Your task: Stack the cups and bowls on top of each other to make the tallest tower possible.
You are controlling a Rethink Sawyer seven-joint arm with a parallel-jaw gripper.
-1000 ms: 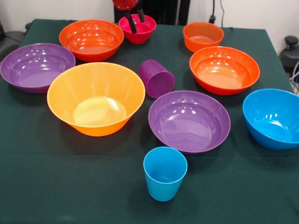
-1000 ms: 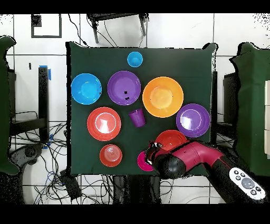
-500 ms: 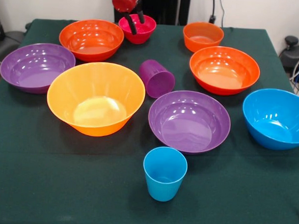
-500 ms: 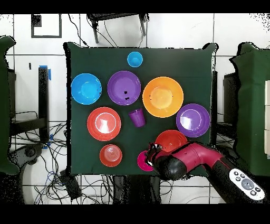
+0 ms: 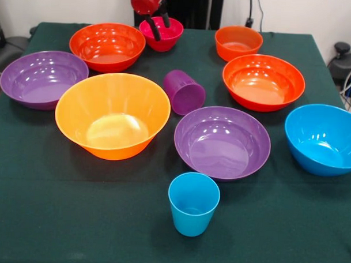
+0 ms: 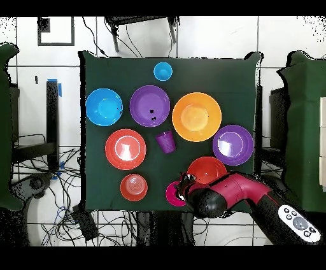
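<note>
My gripper [image 5: 159, 24] is open at the far edge of the table, fingers down over the small magenta bowl [image 5: 162, 44]; it also shows in the overhead view [image 6: 183, 184]. The purple cup [image 5: 184, 92] lies tilted mid-table. The light blue cup [image 5: 193, 204] stands upright at the front. Around them sit the big orange bowl [image 5: 112, 115], two purple bowls [image 5: 43, 79] [image 5: 222, 142], two red-orange bowls [image 5: 107, 46] [image 5: 263, 82], the blue bowl [image 5: 325, 138] and the small orange bowl [image 5: 238, 42]. Nothing is stacked.
All stand on a dark green tablecloth [image 5: 74, 220]. The red arm [image 6: 223, 194] reaches in over the table's edge beside a red-orange bowl [image 6: 207, 169]. Cables lie on the floor [image 6: 57, 210] around the table.
The gripper has shifted only very slightly over the magenta bowl. No bowl or cup has moved.
</note>
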